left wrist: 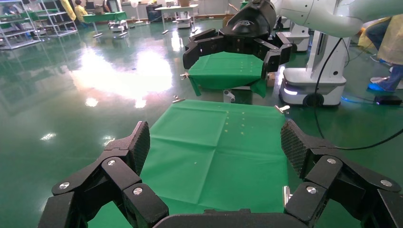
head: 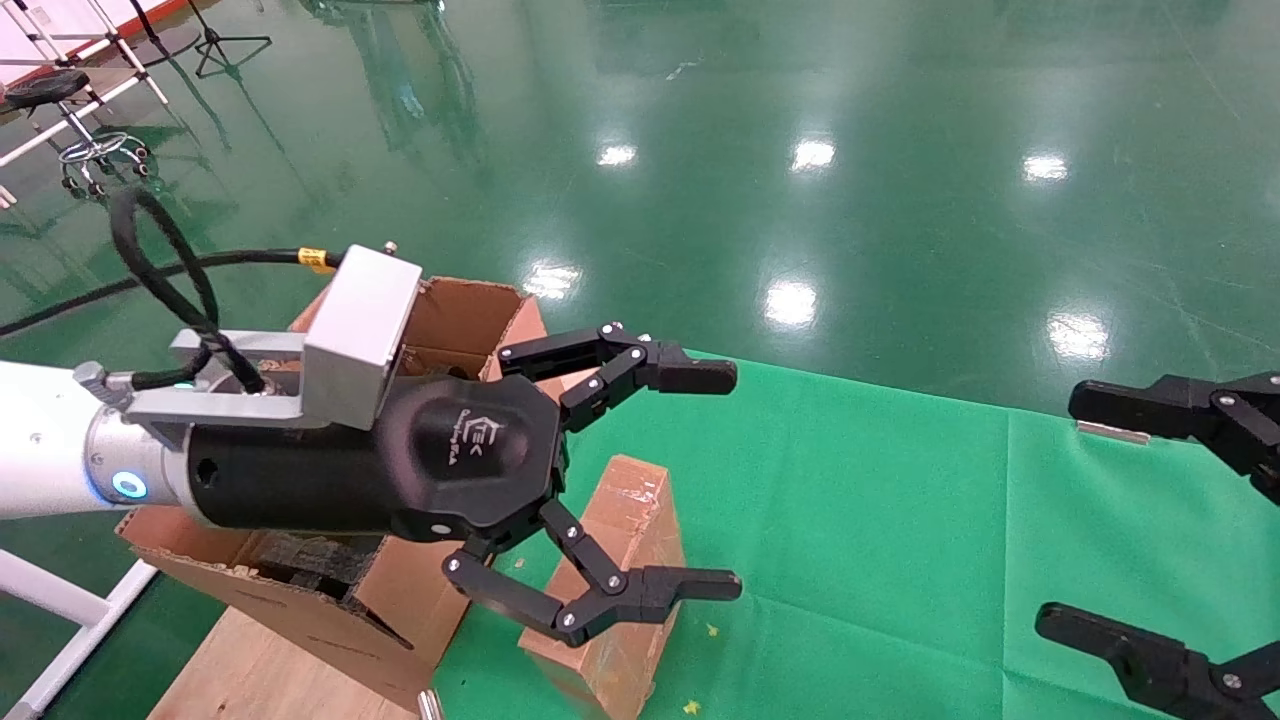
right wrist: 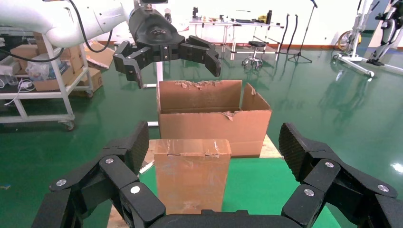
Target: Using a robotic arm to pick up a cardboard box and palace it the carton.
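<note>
The cardboard box [head: 630, 560], small, brown and taped, stands upright on the green cloth. The carton [head: 460, 320], with torn upright flaps and black foam [head: 310, 560] inside, stands just to its left, partly hidden by my left arm. My left gripper [head: 737, 481] is open and empty, hovering above the cardboard box. My right gripper [head: 1085, 515] is open and empty at the right edge, facing the cardboard box from across the cloth. In the right wrist view the cardboard box [right wrist: 192, 175] stands before the carton [right wrist: 214, 118], with the left gripper [right wrist: 166, 47] above them.
The green cloth [head: 900, 520] covers the table, held by metal clips [head: 1110, 430] at its far edge. A wooden board [head: 260, 660] lies under the carton. A white frame [head: 60, 600] stands at the lower left. Glossy green floor lies beyond.
</note>
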Controlling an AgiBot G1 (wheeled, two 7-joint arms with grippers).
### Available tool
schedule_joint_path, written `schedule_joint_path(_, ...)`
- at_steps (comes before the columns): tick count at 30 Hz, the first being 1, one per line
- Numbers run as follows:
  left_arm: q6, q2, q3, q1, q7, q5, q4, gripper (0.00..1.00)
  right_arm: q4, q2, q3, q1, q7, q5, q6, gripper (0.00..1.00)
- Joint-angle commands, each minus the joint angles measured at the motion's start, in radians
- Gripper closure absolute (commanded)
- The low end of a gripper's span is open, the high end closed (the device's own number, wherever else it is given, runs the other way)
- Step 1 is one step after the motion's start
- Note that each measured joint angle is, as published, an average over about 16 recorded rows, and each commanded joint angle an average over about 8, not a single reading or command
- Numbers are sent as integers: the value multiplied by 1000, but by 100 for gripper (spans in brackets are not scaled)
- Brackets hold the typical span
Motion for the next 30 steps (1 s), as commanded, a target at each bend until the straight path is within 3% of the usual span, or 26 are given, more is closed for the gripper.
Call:
schedule_joint_path(1, 0, 0, 0, 0, 0, 0, 0, 0, 0, 0, 0, 0, 0, 0, 0, 0)
schedule_joint_path(15, 0, 0, 0, 0, 0, 0, 0, 0, 0, 0, 0, 0, 0, 0, 0, 0)
schedule_joint_path(16, 0, 0, 0, 0, 0, 0, 0, 0, 0, 0, 0, 0, 0, 0, 0, 5)
schedule_joint_path(23, -9, -17, 21, -12, -20, 56, -13, 0, 0, 0, 0, 0, 0, 0, 0, 91)
schedule_joint_path(24, -12, -22, 30, -20, -31, 80, -19, 0, 0, 0, 0, 0, 0, 0, 0, 99)
schedule_joint_path(30, -26, -38, 101, -116, -116, 268, -45, 0, 0, 0, 0, 0, 0, 0, 0, 100)
